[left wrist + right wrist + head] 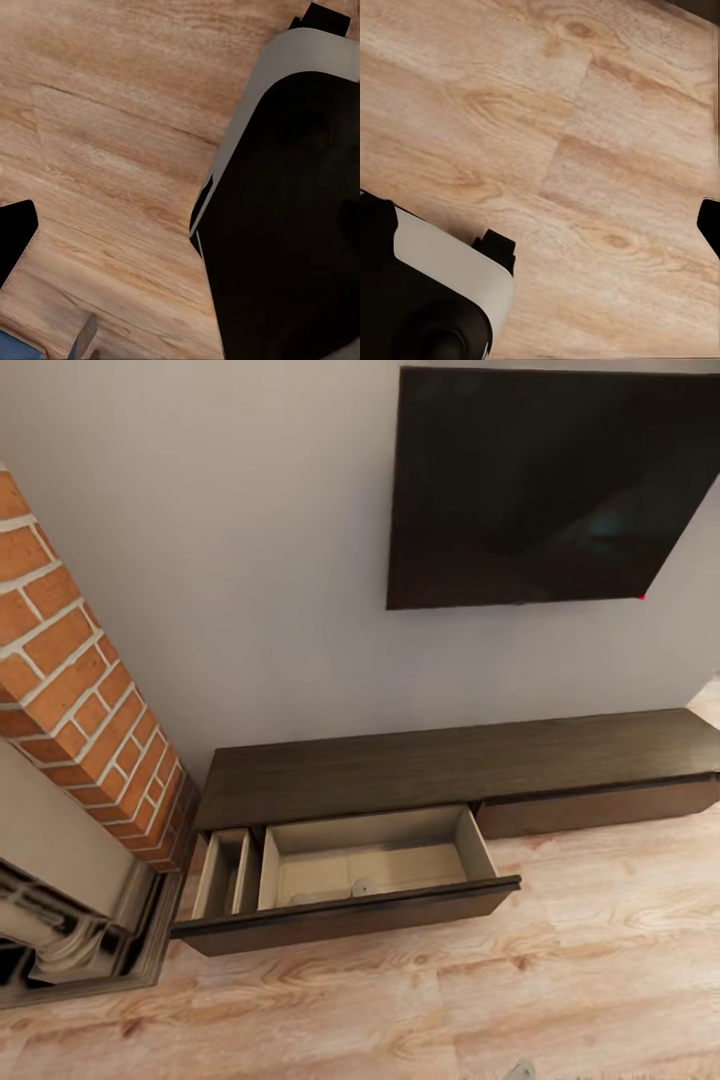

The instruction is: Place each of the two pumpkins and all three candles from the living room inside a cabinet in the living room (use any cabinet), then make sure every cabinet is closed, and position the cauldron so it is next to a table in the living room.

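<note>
A: Which step was in hand at that moment?

B: My read was the stowing stage. The cabinet (450, 765) stood against the grey wall under the wall-mounted TV (545, 485), with 1 drawer (375, 860) pulled well out over the wood floor (560, 980). Its pale inside looked nearly bare; 1 small grey round thing (362, 884) lay on the drawer bottom, possibly a candle, too small to be sure.

A: And the rest of the unit?

B: The front to the right of the drawer sat flush, closed. A brick fireplace (80, 690) stood just beside the cabinet's left end.

A: What did the next move call for?

B: I judged that more items had to be fetched and dropped into that drawer, then the drawer pushed shut. If nothing was in hand, the robot needed to turn away and collect something.

A: Were the grippers holding anything?

B: I couldn't tell. Both wrist views looked down at floor planks beside the robot's black and grey body (285, 217), so neither showed whether the fingers were open or shut.

A: So where was the drawer relative to the arms?

B: Ahead of the robot and well apart from both arms.
</note>
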